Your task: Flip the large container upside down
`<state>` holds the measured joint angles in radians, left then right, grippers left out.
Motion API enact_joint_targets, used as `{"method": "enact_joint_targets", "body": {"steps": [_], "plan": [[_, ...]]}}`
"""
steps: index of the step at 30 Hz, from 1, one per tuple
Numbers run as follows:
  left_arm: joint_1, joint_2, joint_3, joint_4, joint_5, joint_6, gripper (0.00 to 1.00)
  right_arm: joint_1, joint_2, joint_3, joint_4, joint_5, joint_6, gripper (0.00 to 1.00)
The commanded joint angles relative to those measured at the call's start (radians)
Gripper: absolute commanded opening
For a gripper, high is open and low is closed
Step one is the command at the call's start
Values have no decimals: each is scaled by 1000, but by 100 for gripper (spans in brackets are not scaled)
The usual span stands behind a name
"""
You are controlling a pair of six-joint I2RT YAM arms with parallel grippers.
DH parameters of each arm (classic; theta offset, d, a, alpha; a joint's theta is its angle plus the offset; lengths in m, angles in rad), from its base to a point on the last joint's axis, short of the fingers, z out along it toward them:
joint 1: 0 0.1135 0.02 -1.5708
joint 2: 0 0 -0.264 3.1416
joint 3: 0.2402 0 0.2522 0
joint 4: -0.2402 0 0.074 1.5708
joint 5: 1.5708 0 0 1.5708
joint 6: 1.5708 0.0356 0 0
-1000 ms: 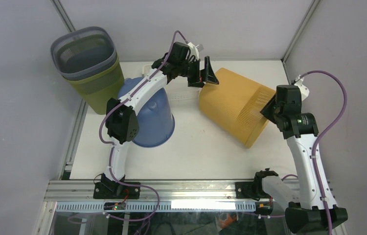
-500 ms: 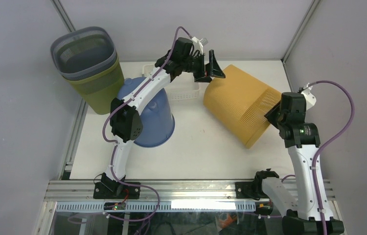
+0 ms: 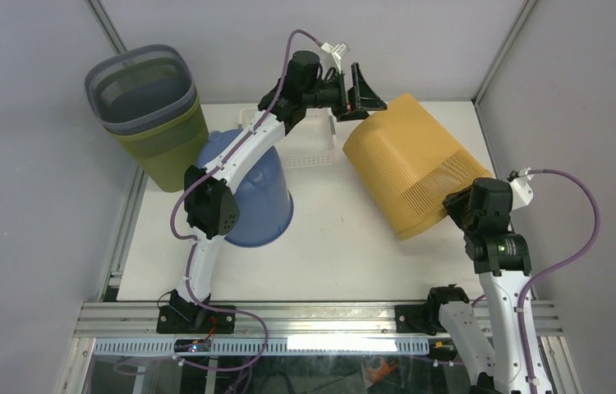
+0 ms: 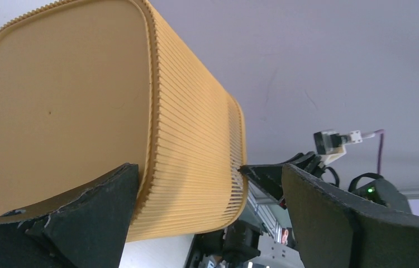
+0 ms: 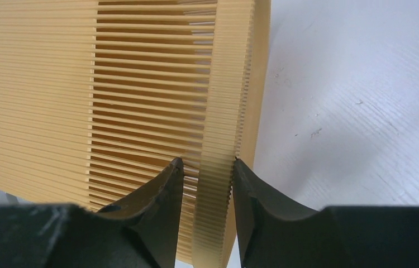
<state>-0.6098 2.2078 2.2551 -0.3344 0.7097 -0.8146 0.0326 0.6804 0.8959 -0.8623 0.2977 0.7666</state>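
The large container [image 3: 407, 164] is a ribbed orange-yellow bin. It is tilted, with its closed base up and to the back and its rim down toward the front right. My right gripper [image 3: 452, 201] is shut on the rim, one finger inside and one outside, as the right wrist view [image 5: 207, 162] shows against the ribbed wall [image 5: 39, 84]. My left gripper [image 3: 366, 97] is open at the container's raised base. In the left wrist view [image 4: 207, 167] its left finger lies against the base edge [image 4: 62, 106] and the other finger stands apart.
An upside-down blue bucket [image 3: 259, 201] stands at the left under the left arm. A grey basket [image 3: 140, 86] sits nested in a green bin [image 3: 165, 148] at the back left. A small white basket [image 3: 309, 148] lies at the back of the white table [image 3: 321, 254].
The container has tipped further, its base rising toward the back and its rim swinging down toward the front. My right gripper moved nearer with the rim. My left gripper rose and moved right.
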Motion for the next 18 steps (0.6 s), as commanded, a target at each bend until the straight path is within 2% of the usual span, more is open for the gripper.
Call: {"method": "enact_joint_targets", "body": {"steps": [1, 8, 18], "plan": [[-126, -92, 71, 145, 194, -139, 99, 20, -1, -127, -14, -189, 78, 37], [-165, -80, 68, 200, 202, -174, 99, 21, -101, -272, 44, -210, 178, 36], [-214, -75, -21, 292, 218, -212, 99, 20, -140, -338, 109, -207, 226, 38]]}}
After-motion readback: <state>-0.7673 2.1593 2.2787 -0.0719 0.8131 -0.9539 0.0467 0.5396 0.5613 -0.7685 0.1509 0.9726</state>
